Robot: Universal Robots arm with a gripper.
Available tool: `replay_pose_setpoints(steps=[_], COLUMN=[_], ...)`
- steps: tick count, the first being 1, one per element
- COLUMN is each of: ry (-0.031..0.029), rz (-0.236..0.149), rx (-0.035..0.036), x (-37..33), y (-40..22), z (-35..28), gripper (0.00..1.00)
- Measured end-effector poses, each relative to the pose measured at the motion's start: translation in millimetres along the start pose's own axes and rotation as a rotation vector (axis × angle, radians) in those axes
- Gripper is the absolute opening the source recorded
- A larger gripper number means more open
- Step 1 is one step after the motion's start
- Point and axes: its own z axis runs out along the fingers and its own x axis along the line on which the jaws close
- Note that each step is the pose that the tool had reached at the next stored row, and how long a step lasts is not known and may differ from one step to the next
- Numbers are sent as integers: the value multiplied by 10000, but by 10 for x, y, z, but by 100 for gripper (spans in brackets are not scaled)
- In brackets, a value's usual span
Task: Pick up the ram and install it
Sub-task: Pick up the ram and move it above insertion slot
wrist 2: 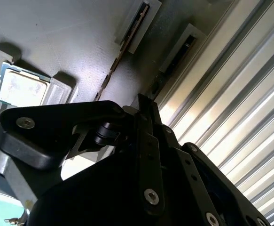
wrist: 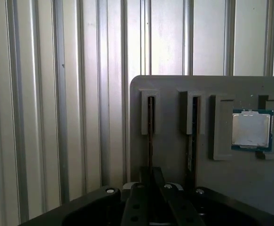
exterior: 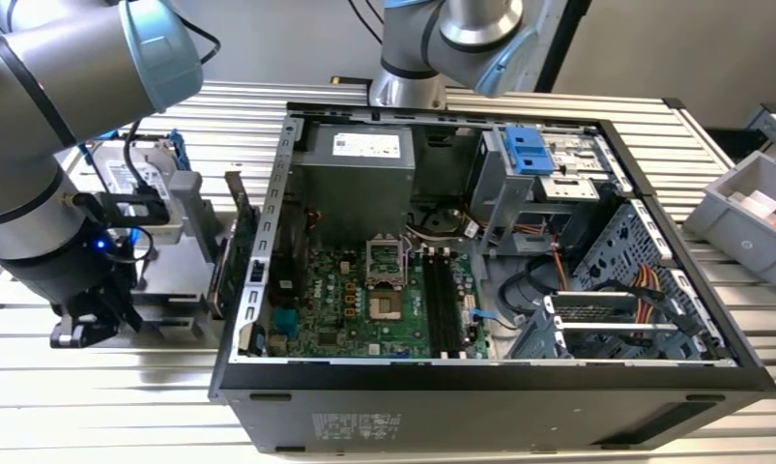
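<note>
The ram [wrist: 150, 117] stands on its long edge in a narrow slot of the gray holder [wrist: 174, 87], the slot nearest the holder's outer edge. A second thin stick [wrist: 192, 122] stands the same way in the next slot, just beside the first and parallel to it. Farther in from that edge, a square processor chip [wrist: 252, 129] lies flat in a shallow pocket of the holder.

The gripper [wrist: 152, 170] is over the holder. In both wrist views it lines up with the ram's slot and covers the near part of the stick, while the far part runs out from under it along the slot. Whether the gripper is clamped on the ram or only straddles it cannot be told.

In the exterior view the arm [exterior: 52, 145] bends down over the holder, which sits on the ribbed metal table [exterior: 52, 416]. A hard drive [exterior: 124, 169] in a blue frame stands at the holder's far side. A card [exterior: 240, 261] stands on edge at the side of the holder toward the open computer case [exterior: 491, 406]. The case lies just beside the holder, on the exterior view's right of it, with its green board [exterior: 349, 300] facing up. A gray bin [exterior: 749, 208] sits well apart from the holder, past the case.
</note>
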Motion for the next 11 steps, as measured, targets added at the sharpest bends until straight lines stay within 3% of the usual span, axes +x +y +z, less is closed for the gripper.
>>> replay_pose_setpoints(steps=[11], ry=[0], rz=[-9], rx=[-1], x=[0], y=[0], z=[0], gripper=[0])
